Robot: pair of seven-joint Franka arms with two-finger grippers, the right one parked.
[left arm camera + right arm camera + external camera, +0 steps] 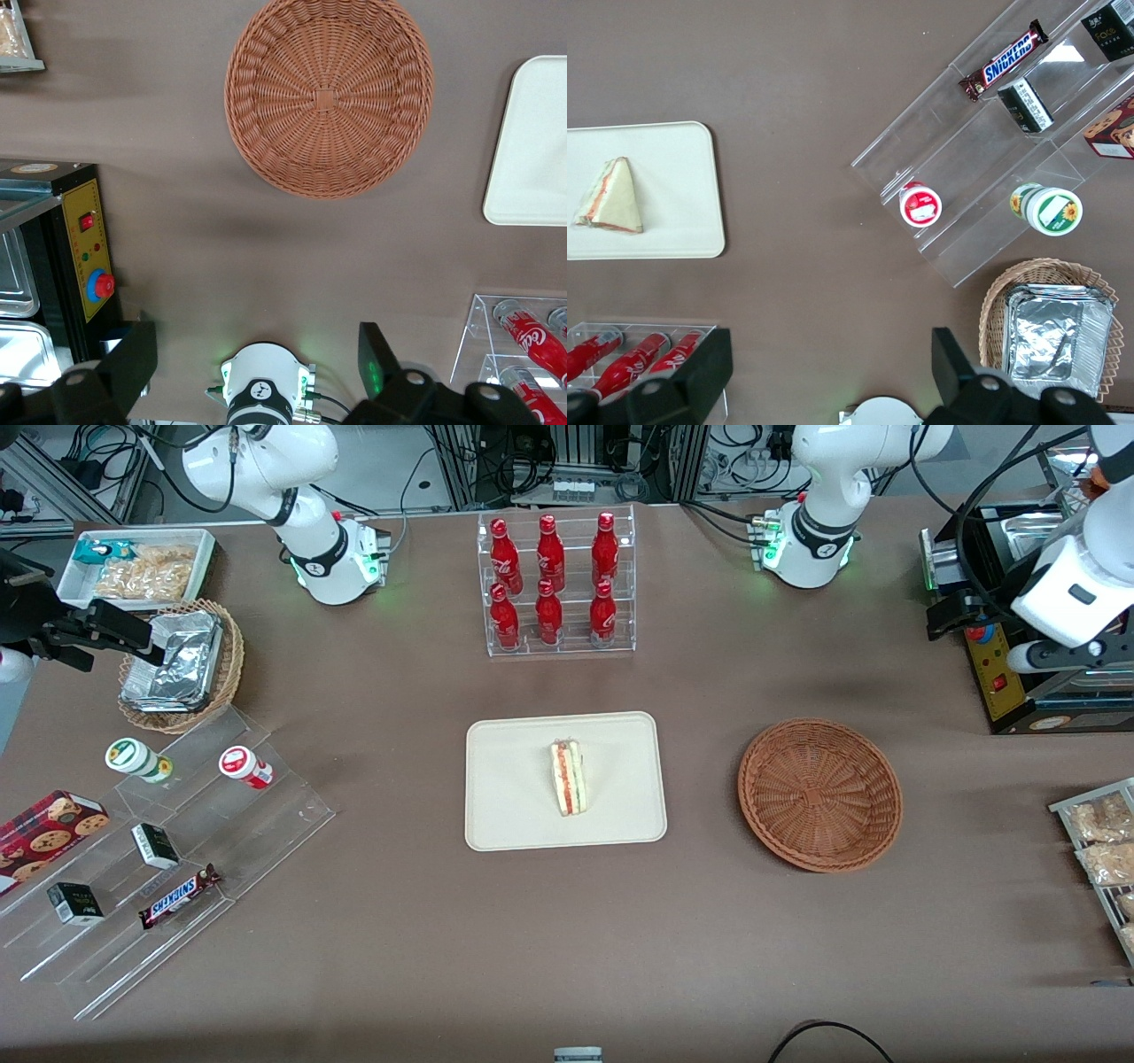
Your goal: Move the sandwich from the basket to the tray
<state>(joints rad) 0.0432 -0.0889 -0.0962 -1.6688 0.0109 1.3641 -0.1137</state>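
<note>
In the front view, the sandwich (568, 778) stands on the tray (505, 815) near its middle, filling layers showing. The basket (820, 794) sits well apart from the tray, toward the working arm's end of the table, with nothing in it. A clear rack (560, 584) with 6 red bottles (549, 554) stands farther from the camera than the tray. The left arm (1076, 584) is raised at the working arm's end, above a black control box (997, 673); its gripper is visible in this view.

In the left wrist view, the gripper (257, 367) hangs high above the table, its 2 dark fingers (133, 354) spread wide with nothing between them. The basket (330, 96) lies empty on the brown table (266, 257), and a corner of the tray (532, 150) shows beside it. The control box (84, 266) with its red button and 2 of the red bottles (532, 336) in their rack are also seen.

In the right wrist view, the sandwich (611, 197) lies on the tray (682, 195). A clear stepped stand (992, 142) carries a Snickers bar (1005, 60), and a tan basket (1050, 328) holds foil packets (1059, 336).
</note>
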